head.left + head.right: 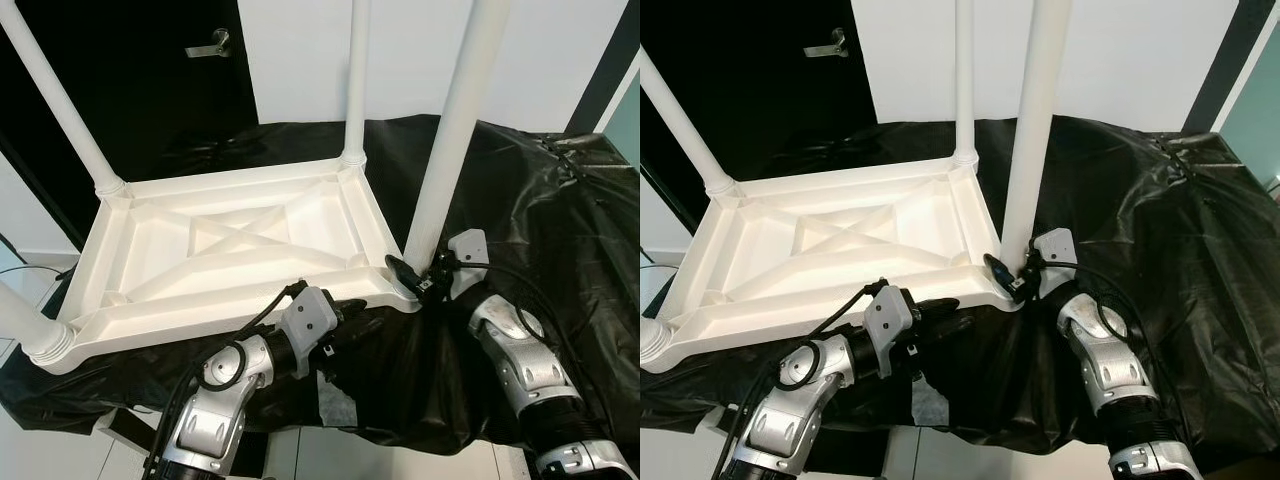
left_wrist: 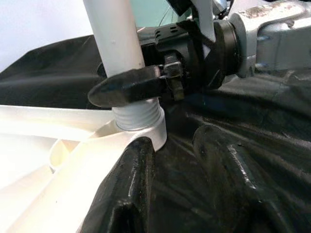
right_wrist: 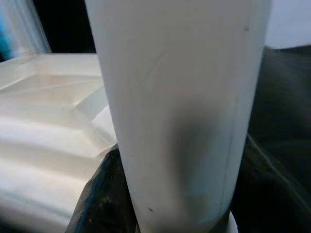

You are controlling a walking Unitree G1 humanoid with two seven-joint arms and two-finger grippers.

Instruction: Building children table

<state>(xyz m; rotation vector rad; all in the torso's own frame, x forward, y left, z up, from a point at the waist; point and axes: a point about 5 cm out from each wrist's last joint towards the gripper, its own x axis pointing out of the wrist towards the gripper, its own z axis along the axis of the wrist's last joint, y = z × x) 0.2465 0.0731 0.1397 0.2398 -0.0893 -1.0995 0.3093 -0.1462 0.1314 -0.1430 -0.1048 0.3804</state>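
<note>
You are looking at a white plastic children's table lying upside down on a surface draped in black plastic sheeting, its ribbed underside facing up. Four white legs are standing up from its corners: the far-left leg, the far-right leg, the near-left leg and the near-right leg.

Your right gripper is sitting at the base of the near-right leg, right at the corner socket. Its black fingers are pinching the leg just above the threaded collar, one finger lying across the front of the tube in the left wrist view. In the right wrist view the leg is pressing close against the camera, with a dark finger at either side.

Your left gripper is reaching in low along the near edge of the tabletop towards that same corner. Its fingers are standing spread apart, one resting against the table's rim and the other over the sheeting. They appear to be holding nothing, though the view from the head is partly blocked by the wrist housing.

A dark door with a metal handle is standing behind the table beside a white wall.
</note>
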